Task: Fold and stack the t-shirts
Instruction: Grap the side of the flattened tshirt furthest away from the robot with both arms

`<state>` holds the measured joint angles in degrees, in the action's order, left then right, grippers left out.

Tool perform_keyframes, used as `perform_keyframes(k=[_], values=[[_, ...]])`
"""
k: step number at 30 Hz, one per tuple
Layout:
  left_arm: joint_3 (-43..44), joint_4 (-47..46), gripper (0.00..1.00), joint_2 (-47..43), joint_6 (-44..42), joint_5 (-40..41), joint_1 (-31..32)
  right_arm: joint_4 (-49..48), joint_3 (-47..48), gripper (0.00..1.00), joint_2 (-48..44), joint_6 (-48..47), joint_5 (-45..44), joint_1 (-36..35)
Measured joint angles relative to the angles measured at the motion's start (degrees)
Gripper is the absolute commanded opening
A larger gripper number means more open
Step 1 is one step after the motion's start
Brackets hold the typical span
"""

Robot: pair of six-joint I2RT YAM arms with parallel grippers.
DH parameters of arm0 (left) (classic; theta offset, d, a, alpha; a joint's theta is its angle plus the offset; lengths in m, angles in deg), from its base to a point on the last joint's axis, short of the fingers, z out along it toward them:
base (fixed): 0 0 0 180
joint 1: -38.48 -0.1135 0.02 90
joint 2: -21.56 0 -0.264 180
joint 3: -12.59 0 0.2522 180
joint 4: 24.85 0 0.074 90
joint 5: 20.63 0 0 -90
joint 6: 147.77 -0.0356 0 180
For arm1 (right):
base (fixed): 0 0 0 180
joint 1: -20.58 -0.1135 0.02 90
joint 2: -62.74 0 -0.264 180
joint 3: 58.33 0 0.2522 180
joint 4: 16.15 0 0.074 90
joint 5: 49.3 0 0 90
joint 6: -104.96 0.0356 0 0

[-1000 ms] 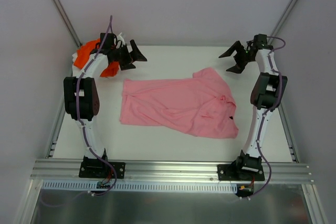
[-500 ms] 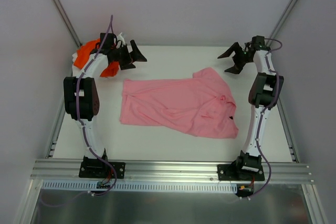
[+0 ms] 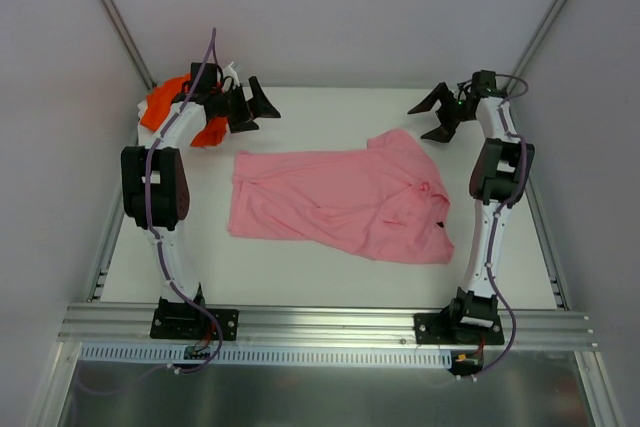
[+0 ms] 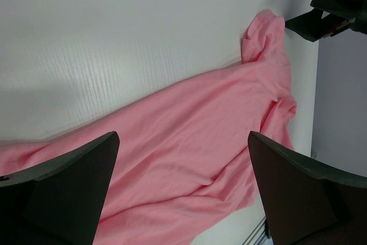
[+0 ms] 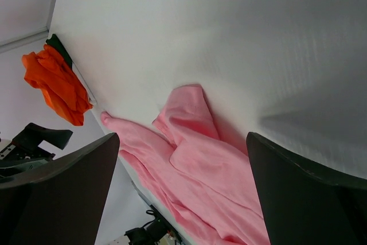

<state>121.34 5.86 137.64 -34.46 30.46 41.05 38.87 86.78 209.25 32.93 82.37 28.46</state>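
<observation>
A light pink t-shirt (image 3: 340, 202) lies spread and rumpled in the middle of the white table (image 3: 320, 272); it also shows in the left wrist view (image 4: 189, 142) and the right wrist view (image 5: 212, 170). A bright orange t-shirt (image 3: 158, 105) sits crumpled at the back left corner, partly behind the left arm, and appears small in the right wrist view (image 5: 57, 84). My left gripper (image 3: 257, 108) hovers open near the orange shirt, back left of the pink one. My right gripper (image 3: 431, 117) hovers open above the table beyond the pink shirt's back right corner. Neither holds anything.
Grey walls close in the table at the back and both sides. A metal rail (image 3: 320, 322) runs along the near edge, where both arm bases are bolted. Bare table lies behind and in front of the pink shirt.
The right gripper has moved a little down and to the left over the last second. The left arm and both shirts have stayed put.
</observation>
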Motion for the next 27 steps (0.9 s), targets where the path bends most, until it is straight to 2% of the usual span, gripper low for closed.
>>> perform_keyframes(k=[16,19,20,23,24,25,27], values=[[0.00,0.02,0.99,0.00,-0.20,-0.07,-0.07,-7.54,-4.46,0.98,1.75,7.45,7.30,-3.02],[0.00,0.02,0.99,0.00,-0.20,-0.09,-0.07,-8.59,-5.42,0.83,1.84,8.37,8.63,-3.82],[0.00,0.02,0.99,0.00,-0.20,-0.09,-0.07,-8.85,-5.92,0.71,1.84,8.61,9.03,-3.98],[0.00,0.00,0.99,0.00,-0.20,-0.09,-0.07,-9.35,-7.63,0.46,1.88,9.25,9.90,-4.37],[0.00,0.00,0.99,0.00,-0.20,-0.09,-0.07,-9.35,-8.02,0.42,1.99,9.40,10.12,-4.44],[0.00,0.00,0.99,0.00,-0.20,-0.09,-0.28,-9.35,-8.31,0.31,2.10,9.90,10.25,-4.46],[0.00,-0.02,0.99,0.00,-0.20,-0.11,-0.42,-9.33,-8.96,0.21,2.19,9.94,10.27,-4.48]])
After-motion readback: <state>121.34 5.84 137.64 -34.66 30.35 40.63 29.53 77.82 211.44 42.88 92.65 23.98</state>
